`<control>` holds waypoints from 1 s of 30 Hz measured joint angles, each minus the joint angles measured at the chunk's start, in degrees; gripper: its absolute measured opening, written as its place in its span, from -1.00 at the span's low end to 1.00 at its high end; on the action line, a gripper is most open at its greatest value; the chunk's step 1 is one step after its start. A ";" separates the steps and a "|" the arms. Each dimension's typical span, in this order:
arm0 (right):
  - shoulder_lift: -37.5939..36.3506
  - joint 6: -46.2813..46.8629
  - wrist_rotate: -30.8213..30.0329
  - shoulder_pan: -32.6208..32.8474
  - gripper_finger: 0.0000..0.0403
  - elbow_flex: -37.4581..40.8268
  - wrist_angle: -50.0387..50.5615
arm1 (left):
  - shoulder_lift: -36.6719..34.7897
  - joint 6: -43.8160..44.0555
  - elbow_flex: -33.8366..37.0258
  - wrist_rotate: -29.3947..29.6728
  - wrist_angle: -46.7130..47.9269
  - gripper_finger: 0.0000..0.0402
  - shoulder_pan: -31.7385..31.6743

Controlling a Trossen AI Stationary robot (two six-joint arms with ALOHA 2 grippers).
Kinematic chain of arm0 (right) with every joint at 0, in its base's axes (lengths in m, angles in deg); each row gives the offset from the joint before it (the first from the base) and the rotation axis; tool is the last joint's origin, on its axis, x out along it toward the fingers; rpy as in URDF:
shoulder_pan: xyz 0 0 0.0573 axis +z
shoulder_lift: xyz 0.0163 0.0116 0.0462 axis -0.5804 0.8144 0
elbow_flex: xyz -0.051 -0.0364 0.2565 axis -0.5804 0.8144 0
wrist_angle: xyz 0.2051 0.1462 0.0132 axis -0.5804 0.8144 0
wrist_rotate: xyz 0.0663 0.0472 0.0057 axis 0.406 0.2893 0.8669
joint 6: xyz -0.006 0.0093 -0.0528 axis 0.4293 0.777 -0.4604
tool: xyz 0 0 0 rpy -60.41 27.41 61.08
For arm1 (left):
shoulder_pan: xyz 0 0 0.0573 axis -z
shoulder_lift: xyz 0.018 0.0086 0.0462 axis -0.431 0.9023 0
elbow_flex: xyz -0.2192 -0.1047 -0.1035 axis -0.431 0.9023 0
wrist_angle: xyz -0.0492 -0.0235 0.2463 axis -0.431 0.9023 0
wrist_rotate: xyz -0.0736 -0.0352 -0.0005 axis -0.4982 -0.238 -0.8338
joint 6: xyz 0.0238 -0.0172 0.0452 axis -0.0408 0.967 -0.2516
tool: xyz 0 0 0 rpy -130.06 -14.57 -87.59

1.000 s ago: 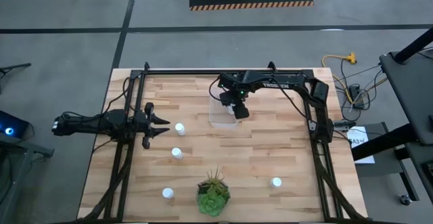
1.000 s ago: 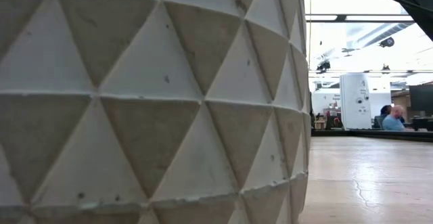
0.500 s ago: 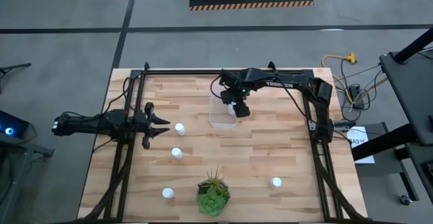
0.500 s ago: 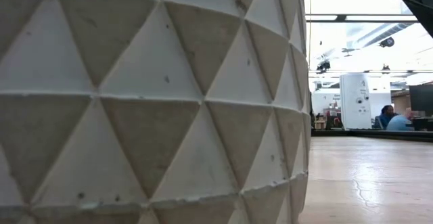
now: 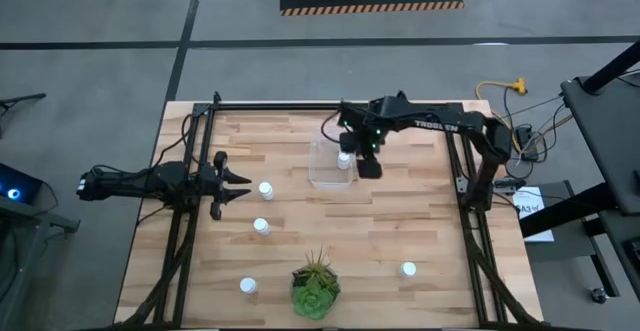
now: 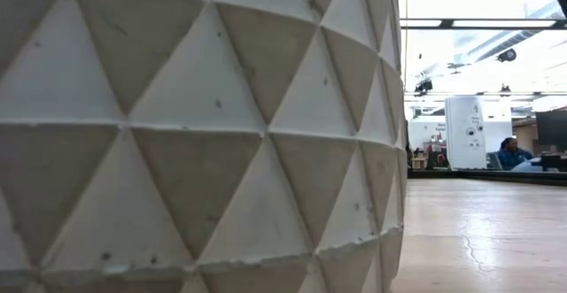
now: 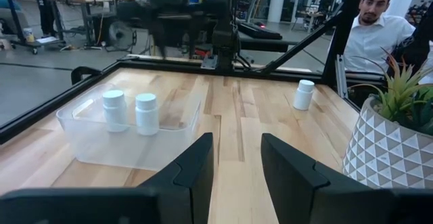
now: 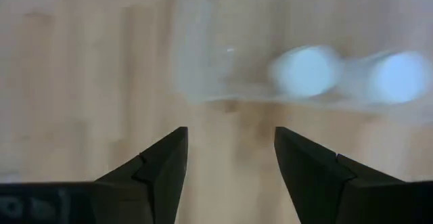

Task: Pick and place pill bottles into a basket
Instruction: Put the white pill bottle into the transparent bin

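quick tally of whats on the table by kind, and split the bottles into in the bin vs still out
pill bottles in the basket: 2
pill bottles out on the table: 4
basket: 1
potted plant: 1
total: 8 things, 6 of them pill bottles

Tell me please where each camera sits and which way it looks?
High: overhead, straight down on table; both arms show.
Low: at tabletop height, against the plant pot; a bit of the right arm visible at the top right.
Left wrist: past its own fingers toward the bin.
Right wrist: downward, between open fingers.
Shared: two bottles in the bin, also seen from above.
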 joint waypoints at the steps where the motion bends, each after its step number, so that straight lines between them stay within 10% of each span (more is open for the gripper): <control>1: -0.25 1.22 1.01 0.78 0.04 0.32 0.95 | 0.00 0.00 0.00 0.00 0.06 -0.47 0.00; 21: -2.11 22.54 1.69 36.55 0.04 3.56 6.55 | -0.07 0.00 0.02 0.00 0.06 -0.47 -0.02; 30: -2.11 33.72 -13.29 51.94 0.04 3.56 6.48 | -0.09 0.00 0.01 0.00 0.04 -0.47 -0.01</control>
